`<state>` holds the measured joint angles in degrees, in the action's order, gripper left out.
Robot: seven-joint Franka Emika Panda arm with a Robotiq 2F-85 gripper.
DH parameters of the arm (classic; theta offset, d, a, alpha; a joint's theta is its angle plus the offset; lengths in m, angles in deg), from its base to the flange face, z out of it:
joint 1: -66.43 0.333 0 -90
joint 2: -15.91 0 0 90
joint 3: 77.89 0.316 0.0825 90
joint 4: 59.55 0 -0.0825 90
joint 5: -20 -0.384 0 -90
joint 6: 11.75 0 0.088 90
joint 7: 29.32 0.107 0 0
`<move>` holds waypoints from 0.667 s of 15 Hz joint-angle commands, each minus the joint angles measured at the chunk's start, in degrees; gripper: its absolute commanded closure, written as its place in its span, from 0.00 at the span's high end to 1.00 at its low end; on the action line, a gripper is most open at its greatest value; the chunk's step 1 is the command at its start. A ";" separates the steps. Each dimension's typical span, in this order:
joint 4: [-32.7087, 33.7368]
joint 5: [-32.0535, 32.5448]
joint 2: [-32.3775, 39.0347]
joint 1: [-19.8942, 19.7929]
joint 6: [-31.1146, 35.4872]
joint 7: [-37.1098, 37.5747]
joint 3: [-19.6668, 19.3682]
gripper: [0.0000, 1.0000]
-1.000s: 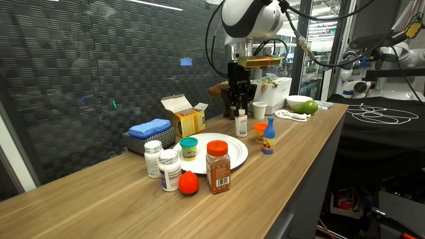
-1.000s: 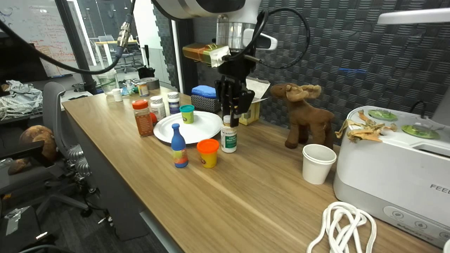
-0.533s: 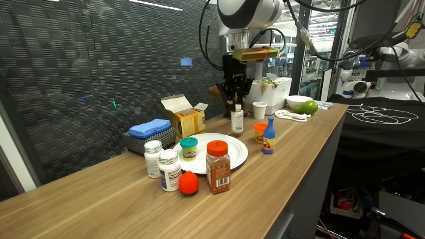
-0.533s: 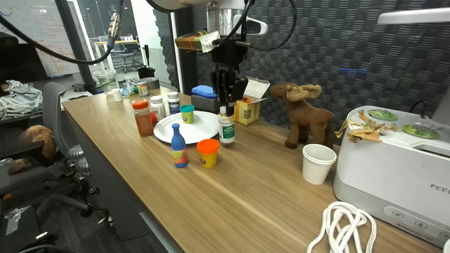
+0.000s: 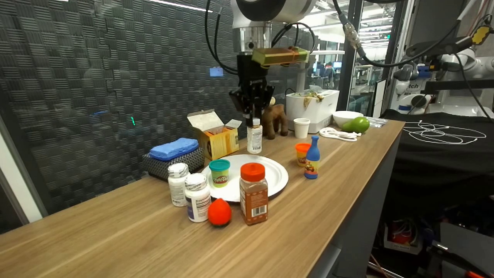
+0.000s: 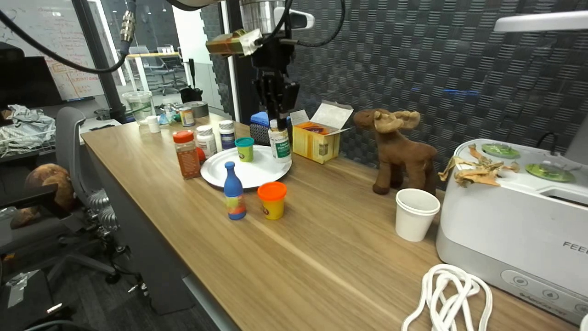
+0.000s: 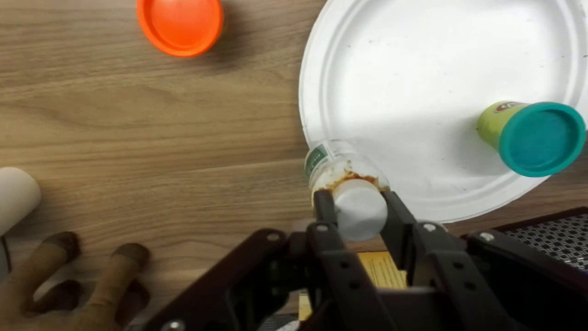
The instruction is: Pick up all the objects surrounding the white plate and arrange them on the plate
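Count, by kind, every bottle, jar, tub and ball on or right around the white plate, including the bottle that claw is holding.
White pill bottles: 2
Green-labelled bottle in the gripper: 1
Blue bottle: 1
Red-capped jar: 1
Lidded tubs: 2
Red ball: 1
Total: 8

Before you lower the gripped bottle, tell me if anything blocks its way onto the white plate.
Nothing visible does: in the wrist view, bare white plate shows between the white-capped bottle and the teal-lidded tub, which stands on it to one side.
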<state>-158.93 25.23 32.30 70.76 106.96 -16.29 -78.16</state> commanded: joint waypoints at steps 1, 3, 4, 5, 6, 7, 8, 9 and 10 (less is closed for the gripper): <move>1.40 -0.57 0.94 0.53 2.12 -0.51 1.10 0.13; 1.88 -1.50 1.79 0.47 2.15 -1.21 1.77 0.13; 2.17 -1.99 2.34 0.44 1.98 -1.53 2.11 0.13; 2.44 -2.48 2.83 0.45 1.62 -1.96 2.45 0.13; 2.72 -2.83 3.34 0.50 1.50 -2.32 2.68 0.13; 2.91 -3.35 3.80 0.53 1.59 -2.79 2.94 0.13; 3.26 -3.82 4.31 0.56 1.49 -3.10 3.18 0.13; 3.66 -4.23 4.88 0.59 1.42 -3.34 3.37 0.13; 4.10 -4.59 5.40 0.63 1.34 -3.44 3.56 0.13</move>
<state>-157.59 22.63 36.07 71.20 108.73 -18.10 -75.07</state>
